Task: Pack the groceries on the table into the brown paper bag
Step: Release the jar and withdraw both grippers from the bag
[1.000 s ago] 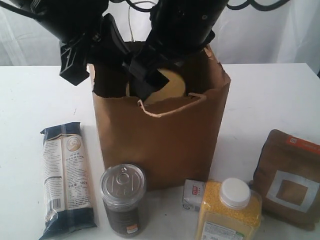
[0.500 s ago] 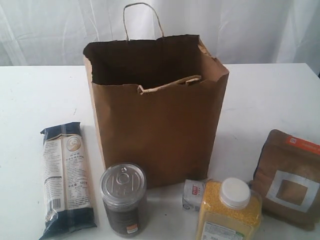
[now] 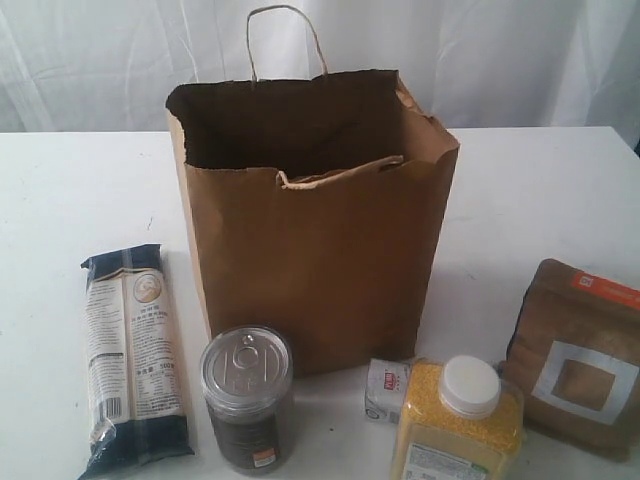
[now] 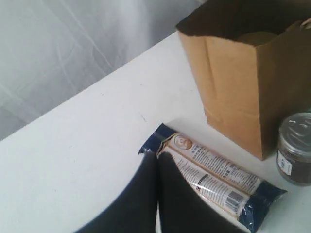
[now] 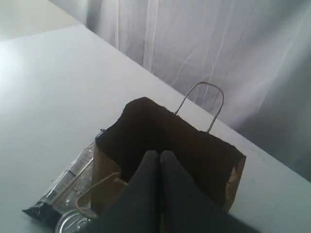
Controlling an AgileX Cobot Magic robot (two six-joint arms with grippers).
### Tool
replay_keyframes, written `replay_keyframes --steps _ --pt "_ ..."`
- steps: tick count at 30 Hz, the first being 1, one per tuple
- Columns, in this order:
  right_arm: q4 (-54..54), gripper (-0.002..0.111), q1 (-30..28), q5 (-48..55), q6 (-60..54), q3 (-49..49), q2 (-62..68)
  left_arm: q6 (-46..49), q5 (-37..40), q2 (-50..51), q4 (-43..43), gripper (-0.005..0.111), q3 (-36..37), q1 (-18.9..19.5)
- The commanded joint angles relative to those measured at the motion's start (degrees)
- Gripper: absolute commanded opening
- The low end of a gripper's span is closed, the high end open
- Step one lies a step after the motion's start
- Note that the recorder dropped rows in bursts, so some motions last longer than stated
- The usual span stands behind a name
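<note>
The tall kraft-brown paper bag (image 3: 320,250) is standing upright and open-mouthed mid-table on the wide white tabletop (image 3: 80,190), one twisted handle rising behind, the other drooping over the front rim. A long dark-blue noodle packet (image 3: 135,355) is lying flat to its left. A silver pull-tab can (image 3: 247,395), a small white-blue packet (image 3: 385,388) and a white-capped bottle of yellow grain (image 3: 460,420) are sitting in front of it. A brown windowed pouch with an orange label (image 3: 578,355) is resting further right. I am holding my left gripper (image 4: 157,158) raised clear of the noodle packet, black fingers pressed together on nothing. I am holding my right gripper (image 5: 159,154) up and back from the bag, likewise pinched together and empty.
</note>
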Motion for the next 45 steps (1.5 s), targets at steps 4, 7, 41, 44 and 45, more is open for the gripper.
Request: replay_keyframes --steps 4,7,41,44,45 --pt "-3.1 0.000 0.0 -13.3 6.0 18.8 -10.8 -13.1 -4.6 -13.1 5.0 0.000 20.2 0.1" --pt "-3.1 0.000 0.0 -15.6 8.4 23.2 -13.1 -15.4 -3.9 -13.8 4.7 0.000 23.7 0.1" --pt "-4.0 0.000 0.0 -18.9 13.7 34.9 -26.7 -16.8 -29.3 -20.7 0.5 0.000 55.6 0.1" --pt "-4.0 0.000 0.0 -17.4 14.6 34.9 -26.7 -16.8 -34.7 -24.2 0.6 0.000 58.0 0.1" --pt "-4.0 0.000 0.0 -17.1 14.6 34.9 -26.7 -16.8 -35.8 -24.6 0.6 0.000 58.0 0.1"
